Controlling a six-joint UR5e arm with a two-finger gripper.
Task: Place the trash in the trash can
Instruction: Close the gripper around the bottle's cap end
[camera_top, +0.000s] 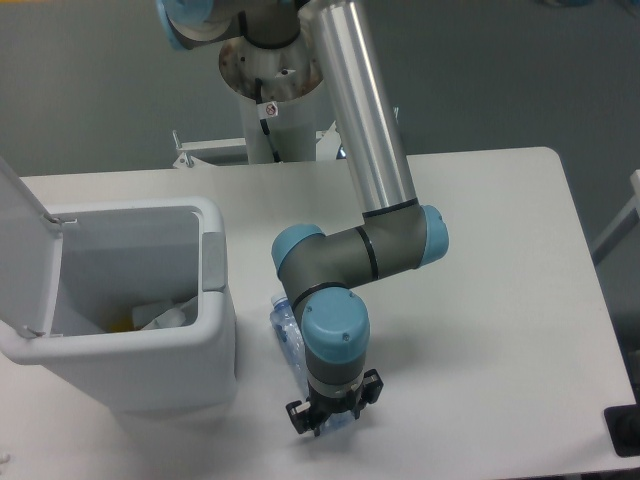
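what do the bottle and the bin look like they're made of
Bottle: thin clear plastic, blue-tinted; it looks see-through and crinkled. Bin: probably hard white plastic, matte to slightly glossy, with smooth moulded walls and rounded corners.

Even cool overhead light, soft shadows, slightly soft focus

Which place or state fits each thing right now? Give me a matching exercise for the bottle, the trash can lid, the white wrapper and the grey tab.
Things:
1. plastic bottle
2. trash can lid
3. white wrapper
4. grey tab

Places or states:
A. swung open, standing up at the bin's left
B. on the bin's right rim
C. lying inside the trash can
D. its lower end between the fingers of the gripper

Pairs: 1-D, 2-A, 3-C, 4-B
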